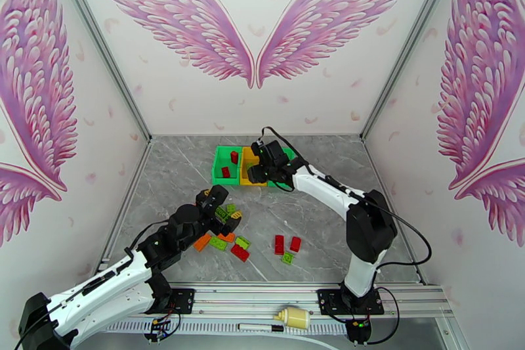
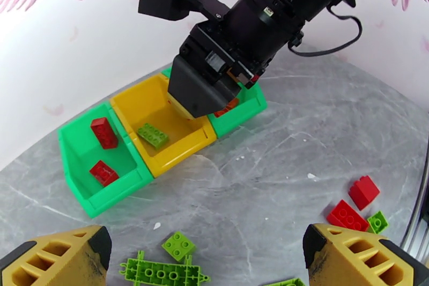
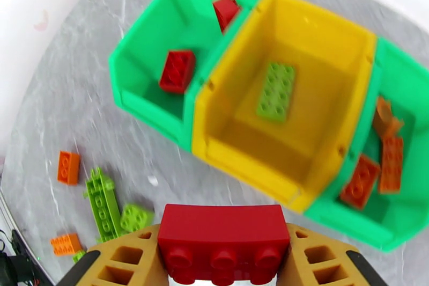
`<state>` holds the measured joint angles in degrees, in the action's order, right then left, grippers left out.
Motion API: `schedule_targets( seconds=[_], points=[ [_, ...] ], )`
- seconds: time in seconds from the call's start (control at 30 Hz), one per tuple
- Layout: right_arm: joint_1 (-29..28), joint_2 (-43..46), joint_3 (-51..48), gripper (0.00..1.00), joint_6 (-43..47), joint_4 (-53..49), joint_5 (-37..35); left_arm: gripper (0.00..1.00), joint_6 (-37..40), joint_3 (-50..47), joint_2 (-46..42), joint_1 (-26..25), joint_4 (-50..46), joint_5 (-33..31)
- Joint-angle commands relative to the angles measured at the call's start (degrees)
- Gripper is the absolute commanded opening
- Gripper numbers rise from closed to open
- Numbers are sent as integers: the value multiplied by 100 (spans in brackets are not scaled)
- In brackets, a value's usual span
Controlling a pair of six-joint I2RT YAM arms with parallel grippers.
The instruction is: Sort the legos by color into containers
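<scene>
My right gripper (image 3: pixel 222 263) is shut on a red lego (image 3: pixel 222 239) and hangs over the near edge of the row of containers (image 1: pixel 259 171). The left green bin (image 3: pixel 150 112) holds two red bricks. A lime brick (image 3: pixel 275 91) lies in the yellow bin (image 3: pixel 246 166). Several orange bricks sit in the right green bin (image 3: pixel 413 83). My left gripper (image 1: pixel 226 212) stands open above loose lime legos (image 2: pixel 179 244), its fingers apart with nothing between them.
Loose bricks lie on the grey table: orange (image 1: pixel 202 242), lime (image 1: pixel 218 243) and red (image 1: pixel 239 252) near the left gripper, two red ones (image 1: pixel 279 244) and a lime one (image 1: pixel 287 257) further right. White walls enclose the table on three sides.
</scene>
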<state>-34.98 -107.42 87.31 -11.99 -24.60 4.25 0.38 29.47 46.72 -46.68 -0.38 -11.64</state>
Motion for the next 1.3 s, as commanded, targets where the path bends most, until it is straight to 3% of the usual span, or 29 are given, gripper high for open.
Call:
schedule_targets(
  seconds=[0.0,0.3,0.67,0.93,1.13,1.27],
  points=[
    [-85,-444,495,45,197,663,185,99,-247,-126,-73,-9,321,-510],
    [-147,-1799,1807,46,-34,1218,166,99,-354,-198,-75,17,350,-770],
    [-243,-3016,3321,51,109,773,-44,99,-539,-152,-159,22,116,-803],
    [-264,-2545,2965,79,243,623,-56,99,-850,-152,-313,36,-85,-1164],
    [-329,-1667,1966,84,388,454,-110,99,-913,-183,-469,43,-231,-1105],
    [-431,-1165,1388,84,383,89,-293,99,-471,-226,-968,52,-627,-610]
  ],
)
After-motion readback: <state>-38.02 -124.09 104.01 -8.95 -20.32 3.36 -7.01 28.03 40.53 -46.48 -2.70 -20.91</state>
